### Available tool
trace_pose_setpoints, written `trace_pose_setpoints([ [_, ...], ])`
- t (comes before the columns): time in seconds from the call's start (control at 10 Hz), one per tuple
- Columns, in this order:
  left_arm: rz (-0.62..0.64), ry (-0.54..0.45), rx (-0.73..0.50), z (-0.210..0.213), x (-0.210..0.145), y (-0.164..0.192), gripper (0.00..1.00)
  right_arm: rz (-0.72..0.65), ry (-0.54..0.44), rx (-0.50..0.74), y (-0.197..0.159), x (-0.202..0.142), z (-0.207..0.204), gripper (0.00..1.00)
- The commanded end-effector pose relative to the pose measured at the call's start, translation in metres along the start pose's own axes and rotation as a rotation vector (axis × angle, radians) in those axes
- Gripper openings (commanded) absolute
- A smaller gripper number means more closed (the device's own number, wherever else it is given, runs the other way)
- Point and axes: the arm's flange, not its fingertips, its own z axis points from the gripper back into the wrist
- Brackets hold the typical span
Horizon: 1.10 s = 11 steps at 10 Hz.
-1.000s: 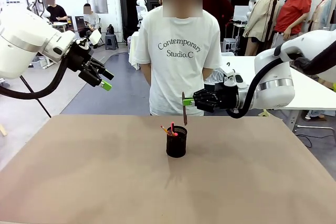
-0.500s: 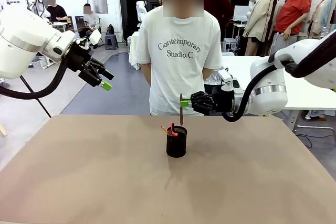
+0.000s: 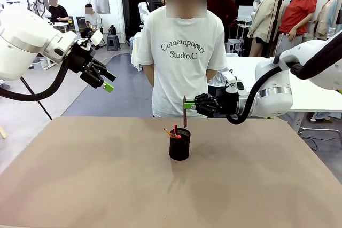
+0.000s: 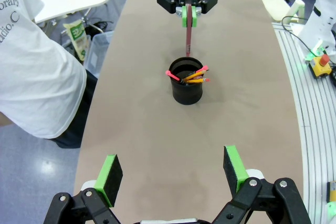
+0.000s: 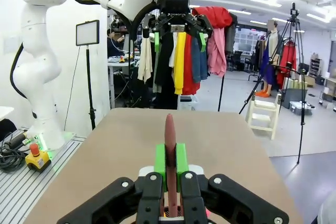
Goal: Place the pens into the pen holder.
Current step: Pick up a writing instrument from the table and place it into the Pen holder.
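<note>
Front view, centre frame: right fingers (image 3: 188, 105) clamped on a dark reddish pen (image 3: 185, 111), hanging upright just above the holder (image 3: 179, 143) on the table (image 3: 80, 174). Light, stiff, slim; grip mid-shaft. Left fingers (image 3: 108, 81) apart, upper left.

Plain tan-brown worktop (image 3: 96, 174) with a matte surface, black wire-mesh pen holder (image 3: 179, 143) standing upright on it near the middle toward the far edge, pens (image 3: 172, 132) leaning inside the holder, faint shadow on the worktop in front of the holder
</note>
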Motion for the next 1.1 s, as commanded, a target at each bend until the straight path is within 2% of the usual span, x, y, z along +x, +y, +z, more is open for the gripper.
trace_pose_setpoints([
  [0.0,-0.005,0.001,0.004,0.002,0.0,0.0,1.0,0.006,-0.036,0.038,-0.002,-0.006,0.002,0.0],
  [0.3,-0.005,0.001,0.004,0.002,0.0,0.0,1.0,0.038,-0.05,0.043,-0.013,-0.02,0.001,0.0],
  [0.9,-0.005,0.001,0.004,0.002,0.0,0.0,1.0,0.04,-0.01,0.033,-0.022,-0.04,0.002,0.0],
  [1.0,-0.005,0.001,0.004,0.002,0.0,0.0,1.0,0.035,-0.01,0.032,-0.023,-0.043,0.001,0.04],
])
